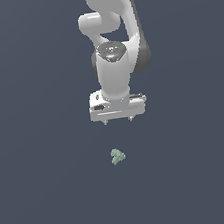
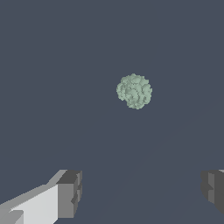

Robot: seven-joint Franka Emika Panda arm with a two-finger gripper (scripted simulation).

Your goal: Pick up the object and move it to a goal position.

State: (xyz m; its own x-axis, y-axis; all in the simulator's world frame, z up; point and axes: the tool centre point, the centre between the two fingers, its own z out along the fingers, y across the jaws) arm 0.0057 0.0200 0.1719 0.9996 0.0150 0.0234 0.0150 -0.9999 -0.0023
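Clump point(image 1: 118, 156) lay alone on the dark worktop point(image 1: 50, 193), pale grey-green and bumpy. The end effector point(image 1: 118, 120) hung above it, well clear, its fingers spread wide and holding nothing. In the wrist view the clump point(image 2: 134, 91) sat ahead of the two grey fingertips point(image 2: 70, 194), apart from both, not between them.
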